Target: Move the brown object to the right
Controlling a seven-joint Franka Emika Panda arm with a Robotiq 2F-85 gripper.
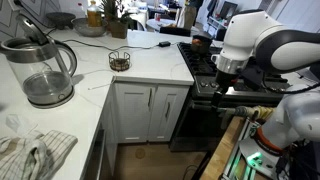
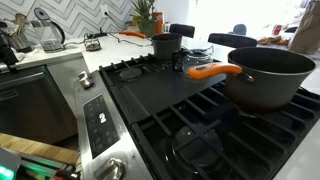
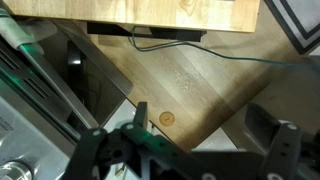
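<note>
The brown object point(image 1: 119, 60) is a small round dark wire basket that stands upright on the white counter, near its front edge and right of the glass kettle point(image 1: 45, 68). In an exterior view it shows small and far away point(image 2: 93, 43) on the counter behind the stove. My gripper point(image 1: 229, 66) hangs under the white arm in front of the stove, well to the right of the basket and apart from it. In the wrist view the gripper point(image 3: 195, 150) is open and empty, with wooden floor and a cabinet edge below it. The basket is out of the wrist view.
A flat black item with a cable point(image 1: 163, 44) lies on the counter behind the basket. The black stove point(image 2: 200, 110) carries a large grey pot point(image 2: 268, 78) with an orange handle point(image 2: 212, 71) and a small pot point(image 2: 165, 45). A cloth point(image 1: 35, 155) lies at the counter's near corner.
</note>
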